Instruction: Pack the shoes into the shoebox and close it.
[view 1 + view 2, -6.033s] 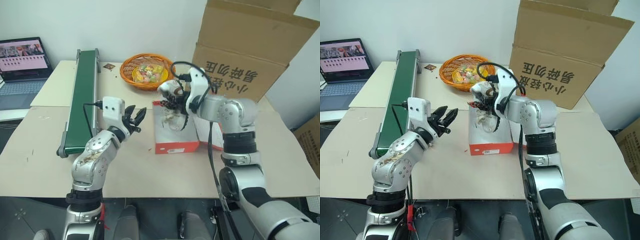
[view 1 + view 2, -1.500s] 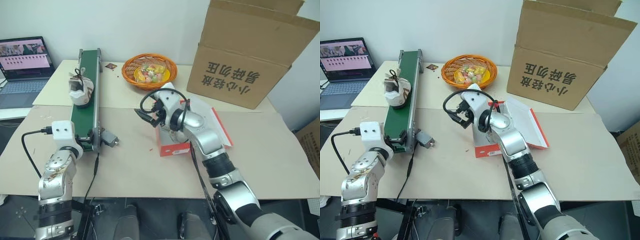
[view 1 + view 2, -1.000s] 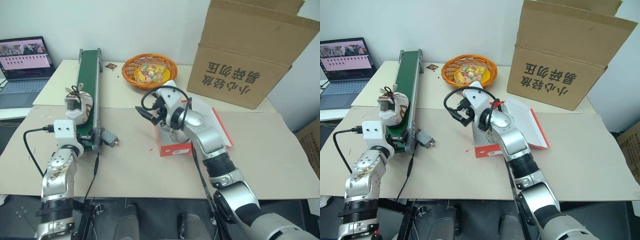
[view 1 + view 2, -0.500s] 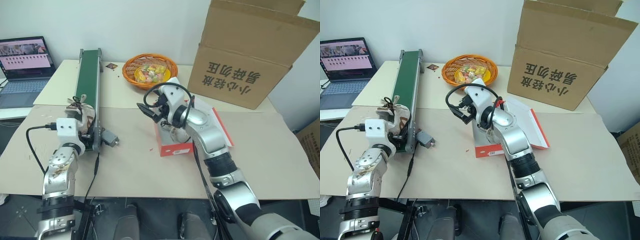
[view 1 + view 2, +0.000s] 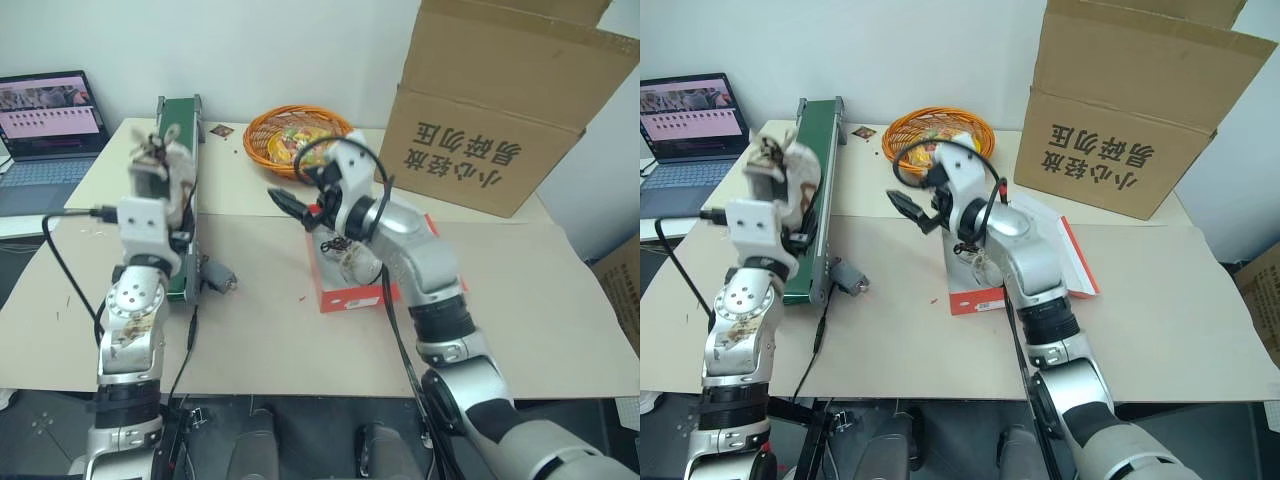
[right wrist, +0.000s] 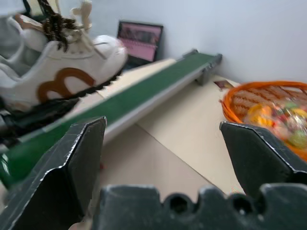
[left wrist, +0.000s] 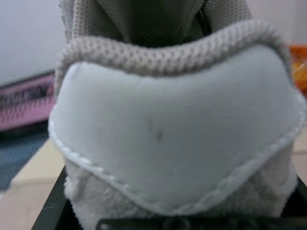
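Left eye view puts you mid-carry: your left pincer (image 5: 160, 185) is pinching a shoe (image 5: 158, 163) by the heel, lifted above the green conveyor (image 5: 172, 215) at the worktop's (image 5: 260, 330) left. The shoebox (image 5: 350, 285) sits open near the centre, lid flap folded out, with the other shoe (image 5: 352, 258) already inside. Your right pincer (image 5: 300, 212) hangs spread wide and empty beside the box. Next, I'd judge, swing the shoe across and hand it to your right pincer.
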Available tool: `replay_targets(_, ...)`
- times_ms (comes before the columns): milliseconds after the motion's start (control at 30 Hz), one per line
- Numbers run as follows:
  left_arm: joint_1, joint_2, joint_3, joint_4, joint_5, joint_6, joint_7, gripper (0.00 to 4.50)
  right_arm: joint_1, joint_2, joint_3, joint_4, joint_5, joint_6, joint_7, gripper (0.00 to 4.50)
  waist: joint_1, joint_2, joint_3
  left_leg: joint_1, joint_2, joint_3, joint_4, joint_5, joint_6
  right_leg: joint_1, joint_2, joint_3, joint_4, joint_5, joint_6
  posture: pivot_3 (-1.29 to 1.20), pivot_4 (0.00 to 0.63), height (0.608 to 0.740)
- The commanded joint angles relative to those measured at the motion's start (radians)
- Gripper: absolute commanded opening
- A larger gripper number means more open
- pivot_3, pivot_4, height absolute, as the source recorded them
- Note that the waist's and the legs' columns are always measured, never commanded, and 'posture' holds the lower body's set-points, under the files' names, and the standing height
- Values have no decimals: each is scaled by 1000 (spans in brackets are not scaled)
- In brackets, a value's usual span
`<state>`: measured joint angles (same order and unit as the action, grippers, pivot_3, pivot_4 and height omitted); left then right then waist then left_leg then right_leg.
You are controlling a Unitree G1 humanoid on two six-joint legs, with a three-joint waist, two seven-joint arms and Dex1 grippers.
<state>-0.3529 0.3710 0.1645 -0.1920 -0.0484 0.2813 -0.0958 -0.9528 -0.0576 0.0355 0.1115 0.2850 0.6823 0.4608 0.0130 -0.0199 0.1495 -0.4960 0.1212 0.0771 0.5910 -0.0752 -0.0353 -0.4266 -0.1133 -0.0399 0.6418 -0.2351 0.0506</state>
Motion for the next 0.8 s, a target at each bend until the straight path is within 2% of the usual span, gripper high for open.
replay_targets(33, -11, -47, -71, -61, 4, 7, -16, 2985, -89, 8, -217, 122, 157, 250, -100, 4500, 1, 0, 0, 2, 0, 0, 0, 0, 0, 0, 0, 0, -1, 0, 0, 0, 150, 728)
replay_targets(133, -3, -77, -101, -59, 2, 1, -31, 2985, -143, 35, -370, 214, 301, 423, -138, 4500, 0, 0, 0, 3, 0, 0, 0, 0, 0, 1, 0, -1, -1, -2, -4, 0, 150, 728)
replay_targets(233, 6, -84, -122, -53, 12, -10, -48, 2985, -190, 68, -513, 320, 412, 565, -205, 4500, -7, 0, 0, 0, 0, 0, 0, 0, 0, 1, 0, 0, 1, 0, -1, 0, 150, 728)
replay_targets(433, 0, -92, -149, -35, 7, -7, -84, 2985, -221, 114, -567, 391, 460, 622, -264, 4500, -11, 0, 0, 0, 0, 0, 0, 0, 1, 1, 1, 0, 3, -1, 0, 0, 150, 728)
replay_targets(633, 5, -98, -187, -37, -6, 14, -146, 2985, -265, 116, -571, 466, 461, 554, -269, 4500, -4, 0, 0, 1, 0, -1, 1, 0, 1, 2, 1, 0, 1, 0, 0, 0, 150, 728)
replay_targets(800, 8, -106, -187, -36, 3, 17, -149, 2985, -324, 89, -575, 588, 443, 426, -253, 4500, -5, 0, 0, -1, 0, -1, 0, 0, 1, 1, 1, 0, 1, 0, 0, 0, 150, 728)
